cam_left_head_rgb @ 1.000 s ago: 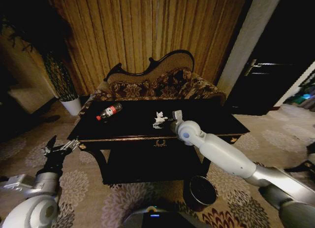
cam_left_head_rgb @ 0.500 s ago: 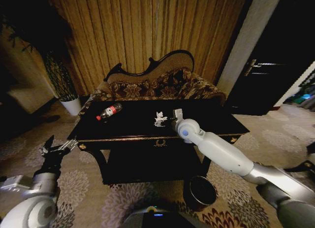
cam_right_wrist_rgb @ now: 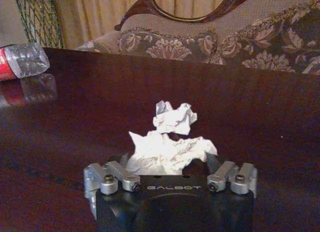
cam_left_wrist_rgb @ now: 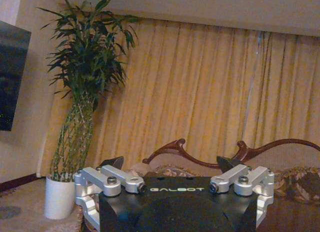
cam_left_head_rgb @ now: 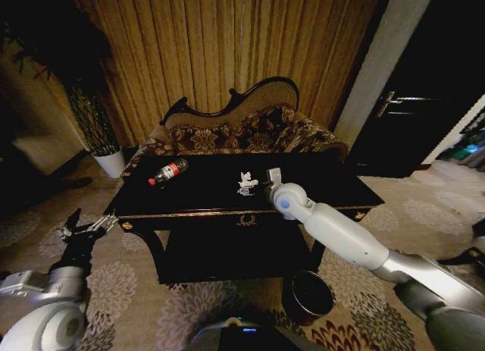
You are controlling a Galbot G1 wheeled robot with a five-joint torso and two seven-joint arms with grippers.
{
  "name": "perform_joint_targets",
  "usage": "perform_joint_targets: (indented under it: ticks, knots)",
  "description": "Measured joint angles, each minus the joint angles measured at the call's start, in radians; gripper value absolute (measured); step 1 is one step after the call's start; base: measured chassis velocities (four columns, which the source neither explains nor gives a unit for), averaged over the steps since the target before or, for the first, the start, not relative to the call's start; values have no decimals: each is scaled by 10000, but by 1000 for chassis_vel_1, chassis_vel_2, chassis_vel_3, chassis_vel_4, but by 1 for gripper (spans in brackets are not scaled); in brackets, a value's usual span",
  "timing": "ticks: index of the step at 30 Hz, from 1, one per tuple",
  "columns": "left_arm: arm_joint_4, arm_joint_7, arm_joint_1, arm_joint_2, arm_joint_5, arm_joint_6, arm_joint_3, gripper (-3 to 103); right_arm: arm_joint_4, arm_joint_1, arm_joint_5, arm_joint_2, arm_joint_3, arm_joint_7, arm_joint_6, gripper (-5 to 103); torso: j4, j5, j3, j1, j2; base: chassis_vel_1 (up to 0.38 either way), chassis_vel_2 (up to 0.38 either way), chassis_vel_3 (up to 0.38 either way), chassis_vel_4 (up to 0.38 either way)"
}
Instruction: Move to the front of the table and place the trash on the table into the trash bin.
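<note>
Head view: right pincer (cam_left_head_rgb: 267, 178) is reached over the glossy black desk (cam_left_head_rgb: 318, 186) beside the crumpled white paper wad (cam_left_head_rgb: 245, 183); the left pincer (cam_left_head_rgb: 82, 228) hangs spread, idle.

Right wrist view: jaws seem spread around the wad; closing is called for.

The left claw (cam_left_wrist_rgb: 170, 167) is spread wide, holding nothing. Beyond it stand a bamboo plant (cam_left_wrist_rgb: 82, 91) in a white pot (cam_left_wrist_rgb: 58, 197), a sofa (cam_left_wrist_rgb: 280, 159) and curtains (cam_left_wrist_rgb: 200, 86).

Formal living room, ornate sofa (cam_left_head_rgb: 242, 131), gold curtains (cam_left_head_rgb: 227, 48), patterned carpet (cam_left_head_rgb: 144, 290), potted plant (cam_left_head_rgb: 95, 123)
</note>
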Motion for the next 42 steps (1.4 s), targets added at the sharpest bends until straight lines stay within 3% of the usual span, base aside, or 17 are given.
perform_joint_targets:
  ticks: [6, 8, 16, 18, 23, 38, 42]
  knots:
    - [11, 3, -4, 1, 0, -2, 11, 100, 0, -78, -97, -53, 35, -8, 28, 60, 0, 0, 0, 0, 0, 0, 0, 0, 0]
    - [16, 3, -5, 1, 0, -3, 14, 100, 1, -86, -107, -65, 44, -9, 32, 60, 0, 0, 0, 1, 0, 0, 0, 0, 0]
    - [21, 7, -21, 1, 0, -3, 32, 100, 17, -109, -128, -127, 80, -12, 58, 22, 0, 0, 0, 0, 0, 0, 0, 0, 0]
    - [22, 7, -22, 1, 0, -3, 32, 100, 17, -114, -129, -130, 81, -12, 59, 22, 0, 0, 1, 0, 0, 0, 0, 0, 0]
    - [17, 12, -25, 58, -1, -3, 31, 100, 51, -158, -133, -160, 85, -14, 65, 3, 0, 0, 0, 0, 0, 0, 0, 0, 0]
    - [-5, 13, -43, 93, -32, 7, 60, 100, 273, -283, -111, -352, 192, -33, 99, 0, 0, 0, 0, 0, 0, 0, 0, 0, 0]
    - [0, 13, -58, 133, -125, 17, 60, 100, 369, -487, -266, -419, 414, -279, 518, 0, 0, 0, 0, 0, 0, 0, 0, 0, 0]
